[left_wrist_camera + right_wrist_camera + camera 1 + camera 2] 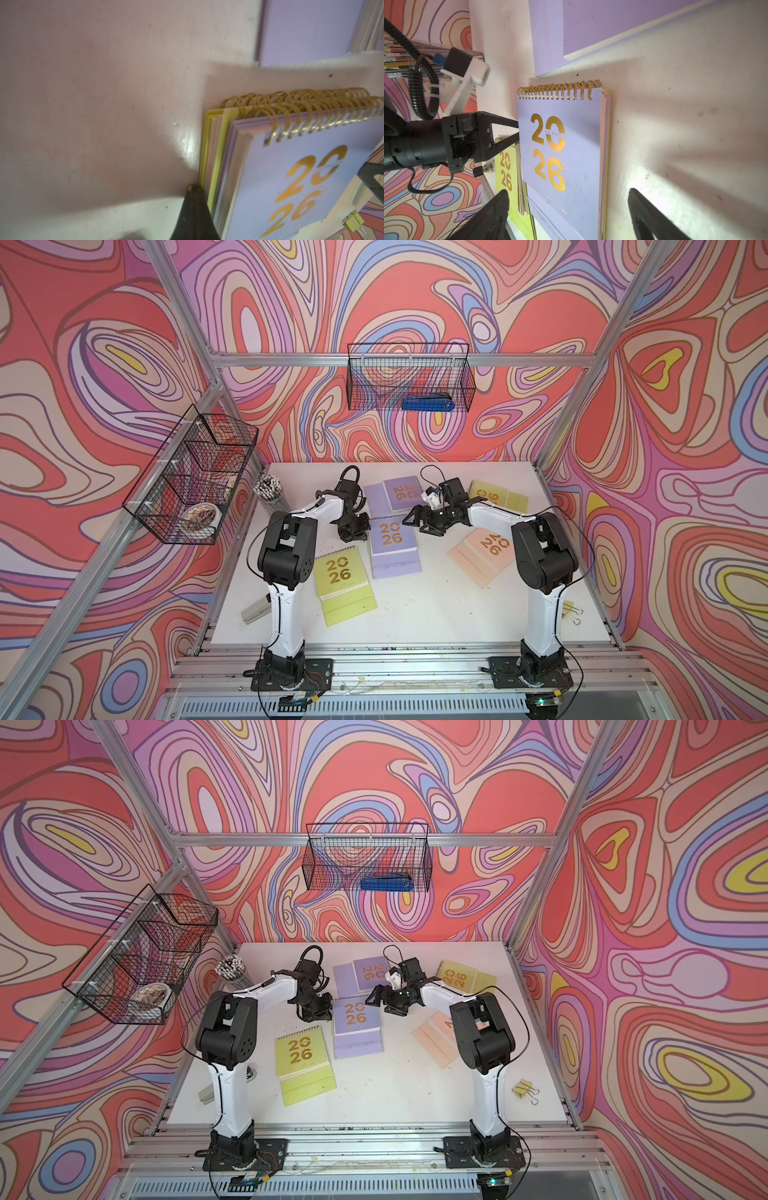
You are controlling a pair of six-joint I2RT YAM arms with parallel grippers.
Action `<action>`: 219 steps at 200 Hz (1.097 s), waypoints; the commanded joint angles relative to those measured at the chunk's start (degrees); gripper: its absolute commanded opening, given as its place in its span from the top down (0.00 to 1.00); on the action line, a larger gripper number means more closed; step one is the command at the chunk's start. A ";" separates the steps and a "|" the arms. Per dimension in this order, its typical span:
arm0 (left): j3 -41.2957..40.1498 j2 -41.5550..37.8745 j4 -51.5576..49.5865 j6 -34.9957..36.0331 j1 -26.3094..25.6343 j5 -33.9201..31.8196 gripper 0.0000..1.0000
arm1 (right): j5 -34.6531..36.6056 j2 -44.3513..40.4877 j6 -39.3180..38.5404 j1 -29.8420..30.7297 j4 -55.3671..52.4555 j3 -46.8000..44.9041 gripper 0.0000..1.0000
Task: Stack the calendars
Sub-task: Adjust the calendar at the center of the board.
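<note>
White tabletop (pixel 415 614), scuffed; aluminium frame (pixel 332 359), coral-lilac swirl walls (pixel 104 406) on three sides. At centre, lilac calendar (pixel 392 540) flat atop yellow-green calendar (pixel 216 166); long axis near-far, gold spiral at far end. Against stack's left edge, left gripper (pixel 357 534), tips pressed together. Over stack's far right corner, right gripper (pixel 419 526), spread wide, empty. Right of that, peach calendar (pixel 482 551), skewed.

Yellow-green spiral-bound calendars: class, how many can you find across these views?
3. The front-left calendar and the back-right calendar lie on the white table; a third calendar sits beneath the middle lilac calendar, only its edge showing. More could hide under others.
</note>
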 commanded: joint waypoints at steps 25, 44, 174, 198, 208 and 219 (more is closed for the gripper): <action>1.82 1.36 -1.21 0.62 -1.57 3.37 1.00 | 4.50 -3.42 1.84 -0.91 -0.33 -3.22 0.09; 1.91 1.63 -1.35 0.39 -2.09 3.66 1.00 | 5.65 -4.48 2.57 -1.13 -0.16 -4.35 0.09; 10.07 -5.54 -4.51 -1.18 -8.06 -4.05 1.00 | 27.00 -29.18 18.23 -14.30 -9.49 -22.95 0.02; 14.29 -3.43 -3.77 -2.64 -12.71 -4.99 1.00 | 32.71 -35.16 18.69 -15.72 -12.98 -25.20 0.01; 15.60 -2.17 -2.68 -3.53 -14.52 -5.26 1.00 | 33.83 -37.35 19.16 -16.61 -13.34 -26.60 0.02; 16.98 -0.63 -1.50 -4.76 -16.15 -5.35 1.00 | 33.82 -38.97 20.07 -17.93 -13.26 -28.29 0.02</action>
